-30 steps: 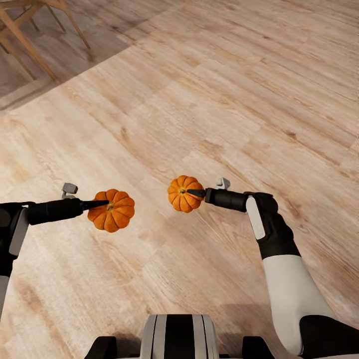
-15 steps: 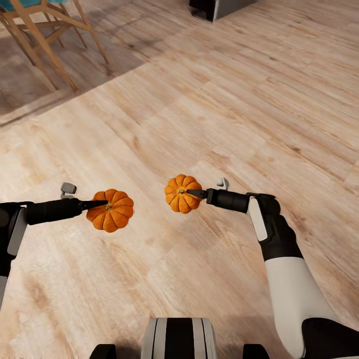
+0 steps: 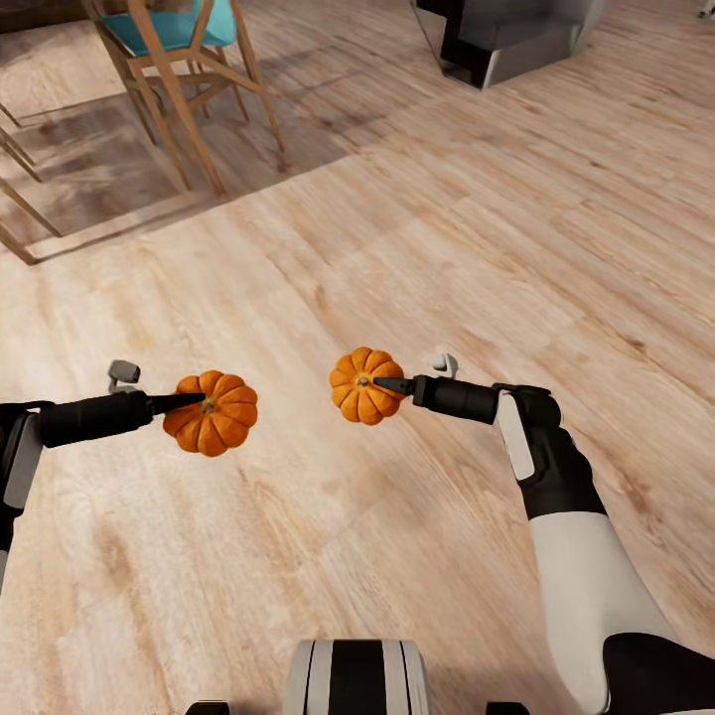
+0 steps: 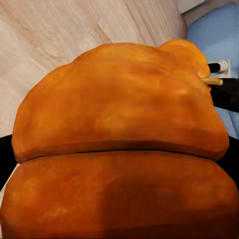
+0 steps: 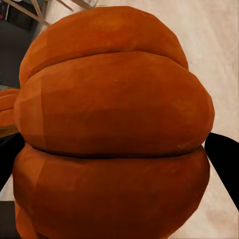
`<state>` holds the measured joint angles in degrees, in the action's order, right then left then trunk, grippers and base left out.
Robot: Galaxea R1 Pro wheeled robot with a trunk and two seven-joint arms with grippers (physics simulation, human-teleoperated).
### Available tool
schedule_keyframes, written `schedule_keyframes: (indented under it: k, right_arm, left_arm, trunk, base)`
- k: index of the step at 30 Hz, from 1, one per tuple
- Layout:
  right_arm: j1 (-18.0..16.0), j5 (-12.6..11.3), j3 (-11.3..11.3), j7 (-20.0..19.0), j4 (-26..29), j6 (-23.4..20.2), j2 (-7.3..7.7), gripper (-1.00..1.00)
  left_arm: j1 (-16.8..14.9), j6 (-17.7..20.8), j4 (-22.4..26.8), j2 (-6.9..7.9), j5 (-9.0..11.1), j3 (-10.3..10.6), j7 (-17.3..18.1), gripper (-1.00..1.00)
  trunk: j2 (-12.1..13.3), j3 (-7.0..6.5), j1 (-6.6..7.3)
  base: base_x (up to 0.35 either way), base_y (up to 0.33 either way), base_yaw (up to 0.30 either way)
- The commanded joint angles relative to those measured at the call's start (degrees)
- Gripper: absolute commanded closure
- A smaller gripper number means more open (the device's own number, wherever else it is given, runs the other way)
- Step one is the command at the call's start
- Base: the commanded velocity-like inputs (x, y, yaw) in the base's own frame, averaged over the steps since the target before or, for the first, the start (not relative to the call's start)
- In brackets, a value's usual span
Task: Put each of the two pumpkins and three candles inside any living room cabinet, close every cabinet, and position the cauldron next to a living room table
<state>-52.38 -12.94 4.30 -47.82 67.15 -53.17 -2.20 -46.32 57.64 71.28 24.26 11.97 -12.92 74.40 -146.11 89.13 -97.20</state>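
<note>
**Mara:** While the robot stands over the bare wooden floor (image 3: 417,228), what does each arm carry?

**Jon:** One pumpkin apiece. The left gripper (image 3: 195,402) is closed on the left pumpkin (image 3: 211,413), its dark finger lying across the top near the stem. The right gripper (image 3: 389,385) is closed on the right pumpkin (image 3: 365,386) in the same way. Both pumpkins hang in the air above the planks, roughly level with each other and apart, with bare floor showing between them.

**Mara:** Do the wrist cameras agree?

**Jon:** Yes. From the left wrist, the left pumpkin (image 4: 119,149) sits right against the lens, orange ribs running across, with black gripper parts at either edge. Beyond it the right pumpkin (image 4: 186,52) peeks over, with its pale stem. From the right wrist, the right pumpkin (image 5: 114,129) is just as close, black gripper parts flanking it, and a sliver of the left pumpkin (image 5: 7,112) shows at the side.

**Mara:** What else is around?

**Jon:** Far ahead on the left stands a wooden chair (image 3: 184,70) with a teal seat, its legs on a darker, shaded patch of floor. Ahead on the right is a dark and grey unit (image 3: 506,40) resting on the floor; I cannot tell what it is. The robot's white and black trunk (image 3: 357,680) shows at the near edge.
</note>
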Motion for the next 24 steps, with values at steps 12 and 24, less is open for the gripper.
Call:
schedule_keyframes:
  k: [12,24]
  right_arm:
    - [0.0,-0.5,0.01,-0.17,0.0,-0.27,0.0,1.0]
    - [0.0,-0.5,0.01,-0.17,0.0,-0.28,0.0,1.0]
  left_arm:
    - [0.01,0.11,-0.02,-0.09,0.16,-0.18,0.04,1.0]
    - [0.08,0.11,-0.08,-0.09,0.16,-0.17,0.04,1.0]
  trunk:
    - [0.16,-2.67,0.31]
    - [0.32,-5.32,0.62]
  base:
    - [0.0,0.0,0.288]
    - [0.0,0.0,0.288]
